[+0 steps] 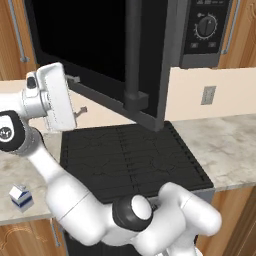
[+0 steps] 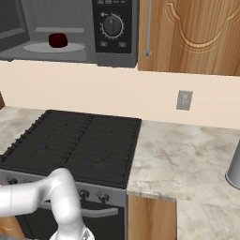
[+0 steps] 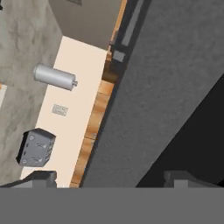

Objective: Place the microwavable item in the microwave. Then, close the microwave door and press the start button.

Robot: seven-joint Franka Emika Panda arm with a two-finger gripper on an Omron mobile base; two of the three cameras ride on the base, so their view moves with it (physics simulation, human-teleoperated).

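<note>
Red item (image 2: 57, 40) sat on the turntable inside the microwave (image 2: 70, 30), at 11 o'clock in the right base view. Gripper (image 3: 109, 177) was spread, empty, against the open microwave door (image 1: 100, 55). Best push near the door's free edge, a steady sweep shut.

A milk carton (image 1: 21, 196) stands on the marble counter (image 1: 227, 150) left of the black stove (image 1: 130, 157).
</note>
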